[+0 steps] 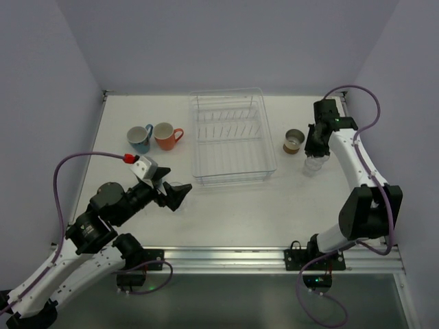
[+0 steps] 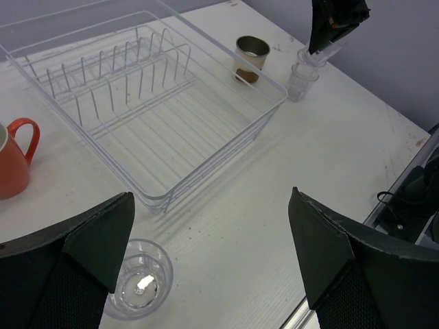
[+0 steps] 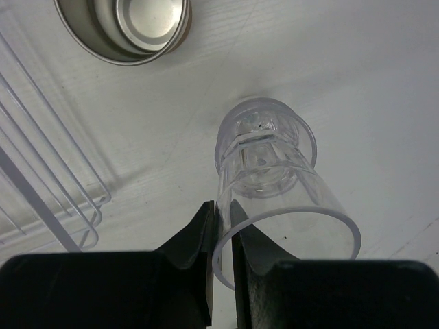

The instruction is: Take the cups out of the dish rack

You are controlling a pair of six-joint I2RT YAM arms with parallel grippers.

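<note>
The dish rack [image 1: 233,178] [image 2: 269,88] stands in the middle of the table with no cups in it. My right gripper [image 1: 315,152] [image 3: 223,214] is shut on the rim of a tilted clear tumbler [image 3: 278,199]. That tumbler's base rests in the mouth of another clear tumbler [image 3: 306,131] [image 1: 313,166] standing right of the rack. A brown cup [image 1: 293,142] [image 2: 250,58] [image 3: 130,27] stands beside them. Left of the rack are a blue mug [image 1: 140,138] and an orange mug [image 1: 165,136] [image 2: 14,164]. My left gripper [image 1: 175,190] [image 2: 211,205] is open, with a clear tumbler [image 2: 137,286] upright on the table by its left finger.
The table's near edge with a metal rail [image 1: 226,257] runs below the left gripper. Purple walls close in the back and both sides. A corner of the rack [image 3: 41,157] lies left of the right gripper.
</note>
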